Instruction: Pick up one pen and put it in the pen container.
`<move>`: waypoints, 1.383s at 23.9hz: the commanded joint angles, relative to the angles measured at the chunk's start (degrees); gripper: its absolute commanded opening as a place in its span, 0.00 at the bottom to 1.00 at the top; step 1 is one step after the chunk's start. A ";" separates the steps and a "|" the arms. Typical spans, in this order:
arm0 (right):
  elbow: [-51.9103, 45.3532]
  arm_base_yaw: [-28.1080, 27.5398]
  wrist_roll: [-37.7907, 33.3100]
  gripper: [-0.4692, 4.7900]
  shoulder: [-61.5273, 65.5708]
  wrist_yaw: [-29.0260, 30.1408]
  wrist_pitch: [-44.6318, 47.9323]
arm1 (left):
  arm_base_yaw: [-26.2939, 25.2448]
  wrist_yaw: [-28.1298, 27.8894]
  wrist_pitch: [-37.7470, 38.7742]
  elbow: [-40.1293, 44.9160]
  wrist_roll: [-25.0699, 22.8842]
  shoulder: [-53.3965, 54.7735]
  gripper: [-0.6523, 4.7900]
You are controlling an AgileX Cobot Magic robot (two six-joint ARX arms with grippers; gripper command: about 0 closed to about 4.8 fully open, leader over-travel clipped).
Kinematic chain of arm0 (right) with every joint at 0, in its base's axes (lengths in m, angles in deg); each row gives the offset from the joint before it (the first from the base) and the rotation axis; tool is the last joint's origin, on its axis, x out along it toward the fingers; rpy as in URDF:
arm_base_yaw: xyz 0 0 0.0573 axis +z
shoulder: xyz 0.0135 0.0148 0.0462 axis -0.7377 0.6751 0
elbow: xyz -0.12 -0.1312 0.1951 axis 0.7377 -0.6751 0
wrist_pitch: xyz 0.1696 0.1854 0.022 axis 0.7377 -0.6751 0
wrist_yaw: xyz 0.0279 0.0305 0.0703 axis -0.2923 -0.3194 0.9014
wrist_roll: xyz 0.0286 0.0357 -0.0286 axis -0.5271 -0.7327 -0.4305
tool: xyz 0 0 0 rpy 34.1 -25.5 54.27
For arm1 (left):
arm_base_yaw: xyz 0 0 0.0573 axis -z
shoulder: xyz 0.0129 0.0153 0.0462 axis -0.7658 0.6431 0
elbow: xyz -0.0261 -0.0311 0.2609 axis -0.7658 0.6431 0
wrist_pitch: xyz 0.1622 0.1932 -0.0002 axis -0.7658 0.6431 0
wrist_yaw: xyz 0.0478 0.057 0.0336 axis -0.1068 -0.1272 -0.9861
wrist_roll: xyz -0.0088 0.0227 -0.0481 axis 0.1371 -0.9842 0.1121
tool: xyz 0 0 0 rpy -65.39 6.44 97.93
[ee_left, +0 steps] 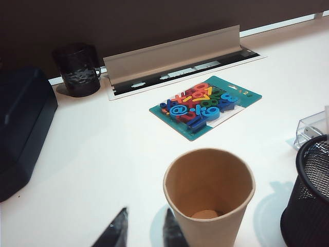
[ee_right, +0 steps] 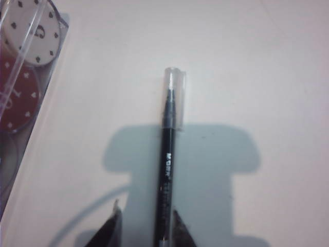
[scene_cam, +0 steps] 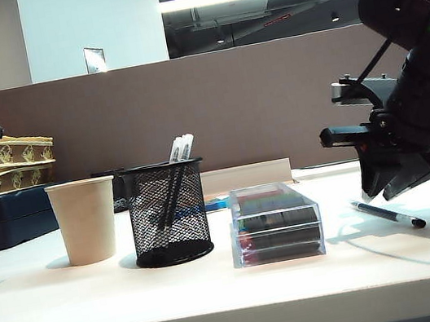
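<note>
The right gripper (ee_right: 145, 224) straddles the slim black pen (ee_right: 167, 170) on the white table (ee_right: 257, 62), jaws parted and not clamping — placed, it seems, for a pinch — while the left gripper (ee_left: 144, 231) idles half-open by the beige paper cup (ee_left: 208, 193), clear of the black mesh pen container (scene_cam: 167, 212).

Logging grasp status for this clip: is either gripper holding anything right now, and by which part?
Nothing is held. The right gripper is open, straddling the pen lying on the table. The left gripper, by the paper cup, is empty.

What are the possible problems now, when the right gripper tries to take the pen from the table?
1. The right gripper is open astride the thin pen, which lies flat on the table; closing too high may miss it.
2. The mesh cup already holds two pens, which may block entry.
3. The clear box lies between.
</note>
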 commanded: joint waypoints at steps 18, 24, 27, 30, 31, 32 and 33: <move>0.42 0.17 0.22 0.32 2.64 0.90 1.44 | -0.09 0.39 1.01 -0.37 0.02 -0.04 0.28; 0.42 0.17 0.22 0.32 4.17 0.85 1.36 | -0.09 0.37 1.01 -0.37 0.00 -0.04 0.28; 0.42 0.17 0.22 0.32 4.31 0.68 1.40 | -0.09 0.37 1.01 -0.35 0.00 -0.04 0.28; 0.42 0.15 0.24 0.32 4.31 -0.39 1.64 | -0.09 0.37 1.01 -0.37 0.00 -0.04 0.28; 0.42 0.13 0.26 0.32 4.31 -0.42 1.64 | -0.09 0.37 1.01 -0.37 0.00 -0.04 0.28; 0.42 0.13 0.39 0.32 4.31 -0.39 1.64 | -0.09 0.37 1.01 -0.37 0.00 -0.04 0.28; 0.42 0.13 0.52 0.32 4.31 -0.37 1.64 | -0.09 0.37 1.01 -0.35 0.00 -0.04 0.28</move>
